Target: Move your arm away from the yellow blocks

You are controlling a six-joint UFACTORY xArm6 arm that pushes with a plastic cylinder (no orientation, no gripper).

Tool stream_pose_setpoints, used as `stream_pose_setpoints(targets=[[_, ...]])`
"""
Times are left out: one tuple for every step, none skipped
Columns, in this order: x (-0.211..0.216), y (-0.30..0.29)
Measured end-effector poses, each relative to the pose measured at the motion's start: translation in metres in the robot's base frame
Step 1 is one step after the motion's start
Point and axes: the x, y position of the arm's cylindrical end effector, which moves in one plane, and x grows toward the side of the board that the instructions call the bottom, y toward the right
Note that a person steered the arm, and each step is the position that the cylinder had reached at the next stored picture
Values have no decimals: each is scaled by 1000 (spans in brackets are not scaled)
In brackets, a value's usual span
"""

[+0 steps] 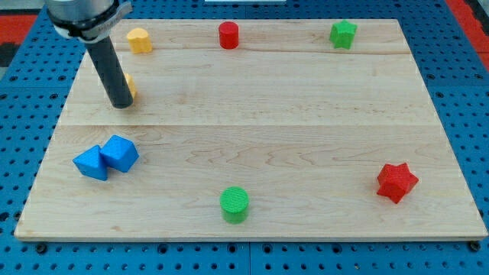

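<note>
My tip (121, 105) rests on the board at the view's upper left. It stands right in front of a yellow block (131, 86), which the rod mostly hides; only its right edge shows, so its shape cannot be made out. A second yellow block (138, 40), roughly heart-shaped, sits near the view's top edge, above and a little right of the tip.
A red cylinder (228, 35) and a green star (343, 34) sit along the top. Two blue blocks (120, 153) (92, 163) touch at the left. A green cylinder (234, 204) is at the bottom middle, a red star (396, 182) at the lower right. The wooden board (267, 114) lies on blue pegboard.
</note>
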Motion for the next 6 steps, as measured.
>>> stream_pose_setpoints(targets=[[-33,4],[-70,8],[-82,23],[-105,83],[-136,123],[-168,136]])
